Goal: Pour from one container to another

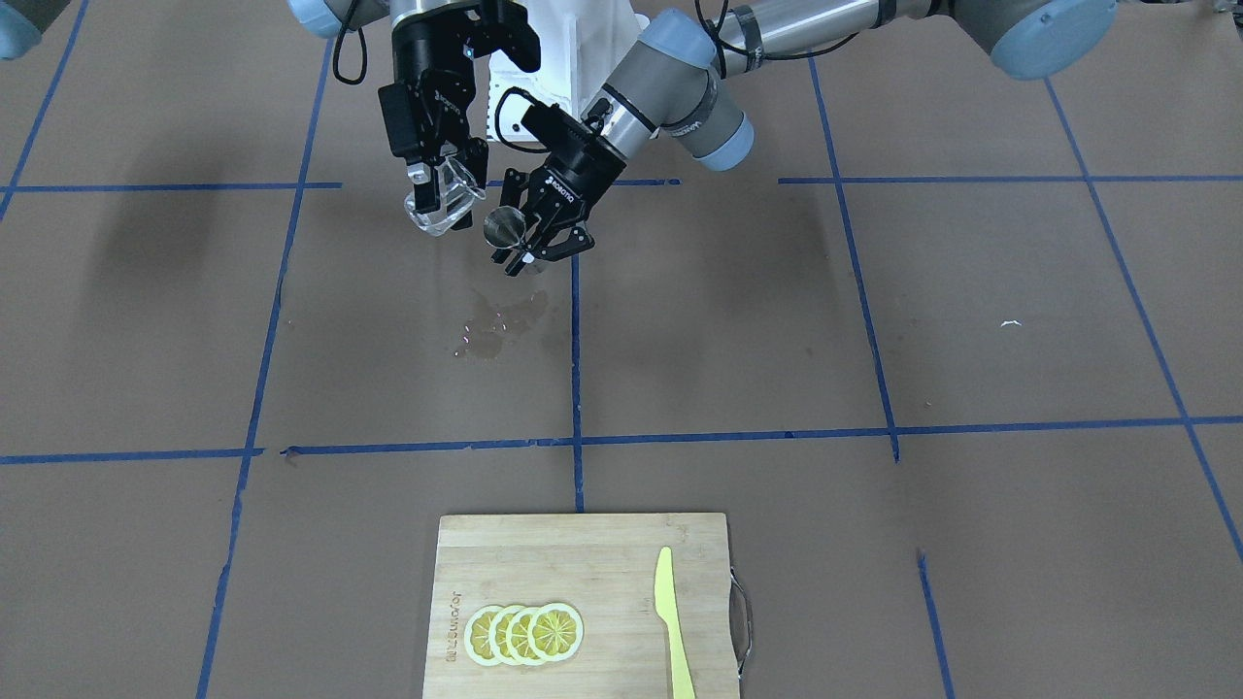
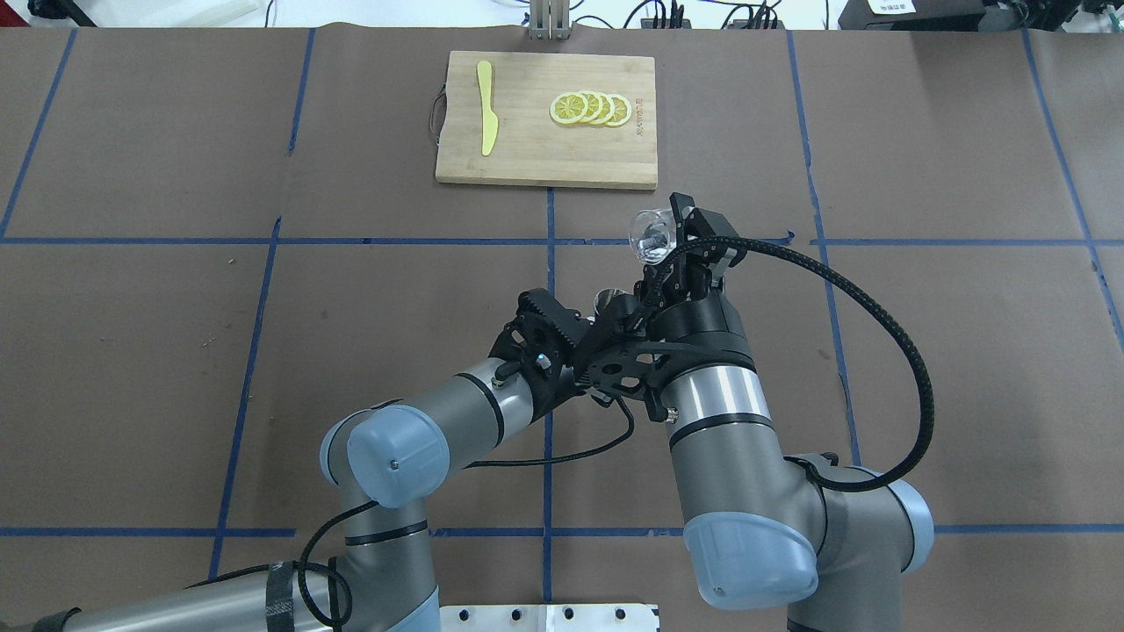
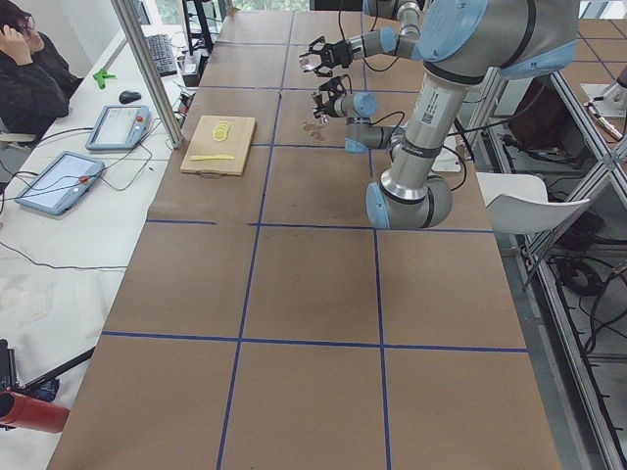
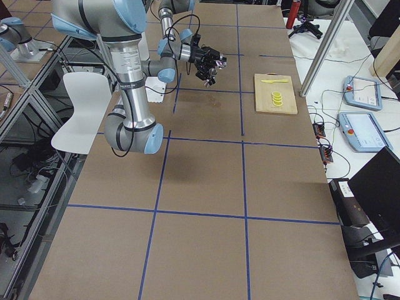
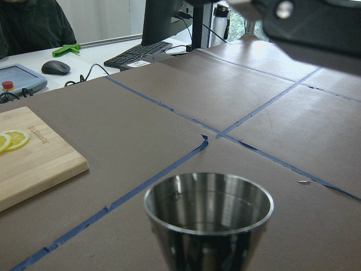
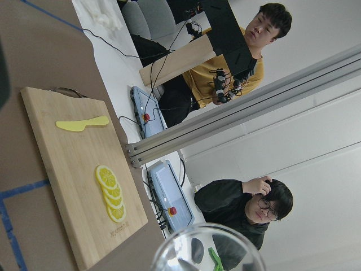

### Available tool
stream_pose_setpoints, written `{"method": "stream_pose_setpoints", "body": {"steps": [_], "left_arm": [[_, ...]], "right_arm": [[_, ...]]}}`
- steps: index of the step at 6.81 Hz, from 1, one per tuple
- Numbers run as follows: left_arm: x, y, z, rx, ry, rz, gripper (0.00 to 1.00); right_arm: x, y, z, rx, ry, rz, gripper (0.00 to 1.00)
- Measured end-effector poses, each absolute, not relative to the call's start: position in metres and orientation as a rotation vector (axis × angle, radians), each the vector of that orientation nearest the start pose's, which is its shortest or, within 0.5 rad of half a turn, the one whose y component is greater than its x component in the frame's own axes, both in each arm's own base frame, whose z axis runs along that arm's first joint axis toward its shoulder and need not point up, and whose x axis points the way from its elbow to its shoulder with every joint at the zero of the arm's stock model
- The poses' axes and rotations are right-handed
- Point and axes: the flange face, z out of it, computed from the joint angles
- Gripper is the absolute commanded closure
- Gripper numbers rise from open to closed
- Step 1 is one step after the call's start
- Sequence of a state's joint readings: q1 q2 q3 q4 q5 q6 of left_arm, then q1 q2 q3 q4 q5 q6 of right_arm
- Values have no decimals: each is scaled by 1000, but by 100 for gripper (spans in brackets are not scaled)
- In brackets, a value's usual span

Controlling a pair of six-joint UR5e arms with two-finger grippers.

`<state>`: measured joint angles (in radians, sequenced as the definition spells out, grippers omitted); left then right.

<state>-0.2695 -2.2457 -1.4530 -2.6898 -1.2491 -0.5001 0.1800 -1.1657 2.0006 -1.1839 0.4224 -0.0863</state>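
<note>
The small clear cup hangs tilted above the table with my right gripper shut on it. From overhead the cup shows at the tip of the right gripper. Its rim fills the bottom of the right wrist view. Just beside and slightly lower is the steel jigger, with my left gripper shut on it. The jigger's open top cone is close up in the left wrist view. In the overhead view, the jigger is mostly hidden by the arms.
A wet patch lies on the brown paper under the grippers. A wooden cutting board at the operators' side carries a yellow knife and lemon slices. Blue tape lines cross the table. Operators sit beyond the far edge.
</note>
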Motion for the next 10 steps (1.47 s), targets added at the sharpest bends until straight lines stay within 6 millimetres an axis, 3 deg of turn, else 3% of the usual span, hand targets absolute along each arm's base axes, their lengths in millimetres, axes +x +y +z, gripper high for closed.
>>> {"method": "stream_pose_setpoints", "body": {"steps": [10], "left_arm": [[623, -340, 177, 1219, 1146, 338, 100]], "right_arm": [[-453, -308, 167, 1458, 298, -601, 100]]}}
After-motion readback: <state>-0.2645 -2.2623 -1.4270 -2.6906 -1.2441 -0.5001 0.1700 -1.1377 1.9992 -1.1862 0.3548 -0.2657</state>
